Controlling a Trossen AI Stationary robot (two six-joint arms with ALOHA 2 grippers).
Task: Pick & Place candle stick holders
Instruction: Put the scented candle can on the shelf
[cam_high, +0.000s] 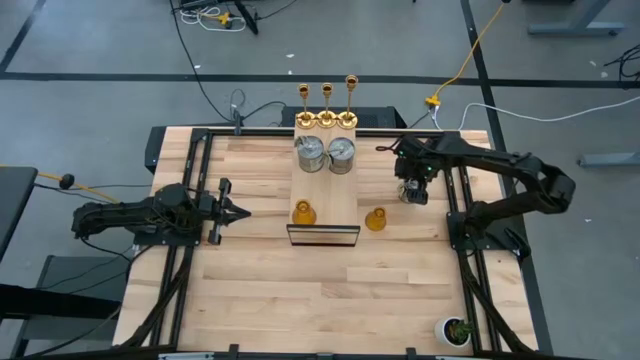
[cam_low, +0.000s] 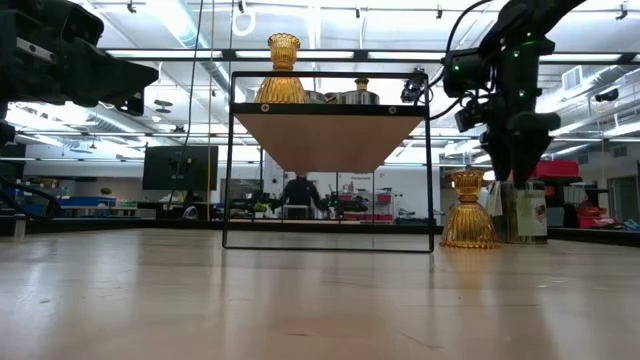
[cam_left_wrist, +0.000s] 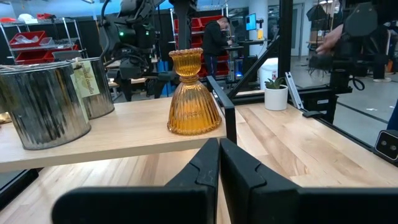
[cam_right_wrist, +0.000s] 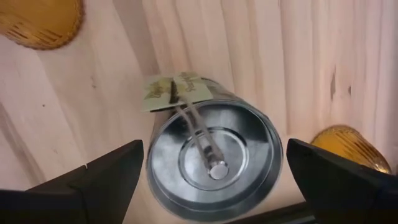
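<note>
Currently: right gripper (cam_right_wrist: 211, 186), jaws wide, poised straight over a silver can (cam_right_wrist: 214, 155) on the desk (cam_high: 260, 290) — placed to straddle it; left gripper (cam_high: 240, 211) closed, empty, waiting beside the shelf (cam_high: 325, 190).

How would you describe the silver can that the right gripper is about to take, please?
On the table, right of the raised shelf, the open right gripper hangs over a silver can. Unlike the two cans on the shelf, it stands on the table.

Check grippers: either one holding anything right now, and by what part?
Nothing is held. The right gripper hangs open above a silver can, fingers either side but apart from it. The left gripper is shut on nothing, short of the shelf.
</note>
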